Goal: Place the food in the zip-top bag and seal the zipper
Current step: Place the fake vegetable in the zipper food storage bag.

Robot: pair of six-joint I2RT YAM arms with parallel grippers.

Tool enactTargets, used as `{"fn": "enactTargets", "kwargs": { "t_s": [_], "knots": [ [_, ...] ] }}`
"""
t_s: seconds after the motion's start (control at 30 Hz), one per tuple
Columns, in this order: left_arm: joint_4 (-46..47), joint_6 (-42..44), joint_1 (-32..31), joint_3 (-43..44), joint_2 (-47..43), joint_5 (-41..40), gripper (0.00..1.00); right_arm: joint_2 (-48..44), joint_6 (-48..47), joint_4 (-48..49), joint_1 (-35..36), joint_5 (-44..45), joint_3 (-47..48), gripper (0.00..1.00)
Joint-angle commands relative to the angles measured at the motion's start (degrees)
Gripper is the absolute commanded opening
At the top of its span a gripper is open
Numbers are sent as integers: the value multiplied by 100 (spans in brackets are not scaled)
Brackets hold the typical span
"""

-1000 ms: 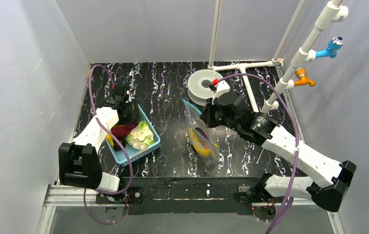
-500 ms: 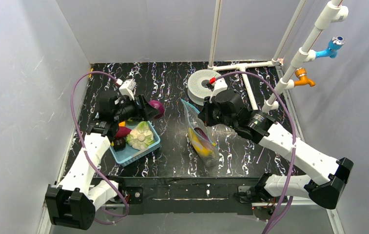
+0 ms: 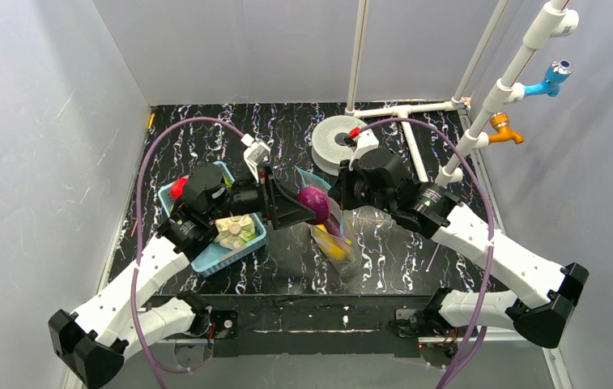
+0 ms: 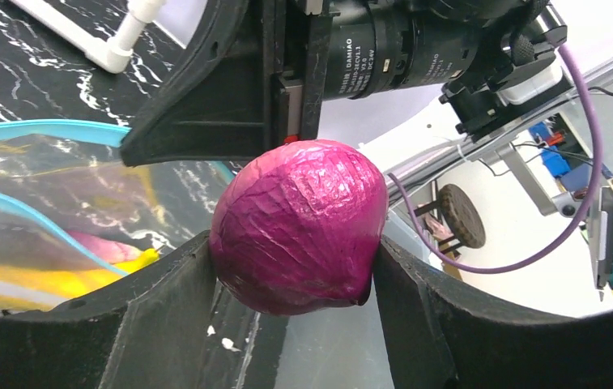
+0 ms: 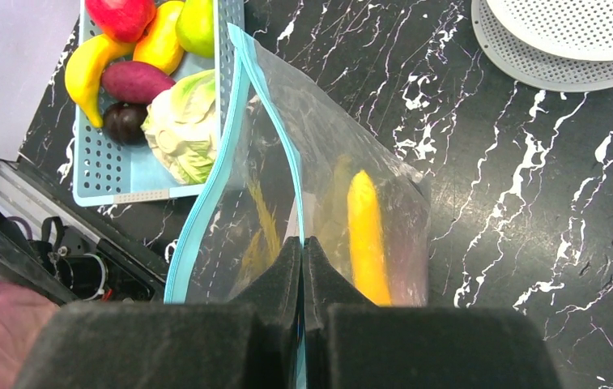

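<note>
One glossy magenta toy vegetable (image 4: pixel 299 227), crinkled skin, pinched between left fingers (image 4: pixel 169 316).

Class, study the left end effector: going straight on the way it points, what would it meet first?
Probably the mouth of the zip-top bag, close to where the right end effector pinches the zipper; depth is unclear, so possibly that end effector first.

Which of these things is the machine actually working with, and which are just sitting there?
In the job: purple vegetable in the left fingers, clear zip-top bag, its blue zipper, food in the basket.
Lying about: white perforated disc, white pipes, blue tap, orange tap.
</note>
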Motion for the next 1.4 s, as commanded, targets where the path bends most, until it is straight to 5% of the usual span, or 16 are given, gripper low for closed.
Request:
{"fn": "enactTargets", "kwargs": {
  "t_s": [0.0,0.67,1.2,1.37],
  "knots": [
    [188,-112,-474,278,226,-389,31,-275,112,222,44,-60,53,1],
    [-1741,514,-960,570,894,-1483,38,-381,122,340,46,-115,-184,1],
    [-2392,877,-1109,1094,1157,-1656,82,-525,116,357,44,15,-254,1],
    [-2344,806,-1112,922,1007,-1732,83,-468,106,316,44,-5,-243,1]
  ]
}}
